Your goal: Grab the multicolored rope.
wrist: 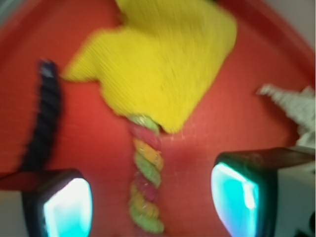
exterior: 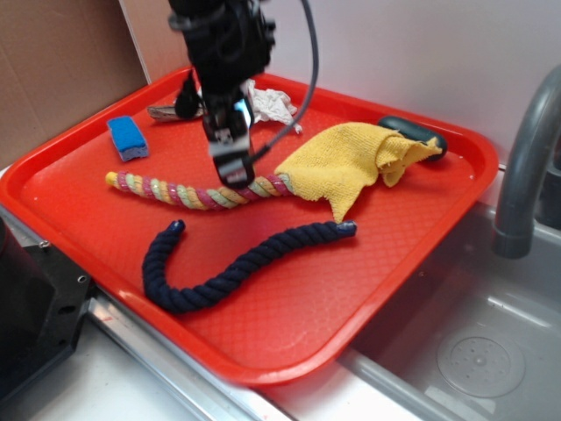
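The multicolored rope [exterior: 188,191] lies on the red tray [exterior: 79,202], its right end tucked under the yellow cloth [exterior: 346,162]. The hand [wrist: 150,197] is spread wide astride it; it should be lowered centred, clear of the cloth, then closed.

No legible text, labels, brands, numbers or signs on any surface, in either camera view

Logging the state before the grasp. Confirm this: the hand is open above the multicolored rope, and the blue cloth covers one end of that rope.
One detail is wrong: the cloth covering the end of the multicolored rope is yellow, not blue, as the wrist view shows. The rest holds: the hand is open above the rope.
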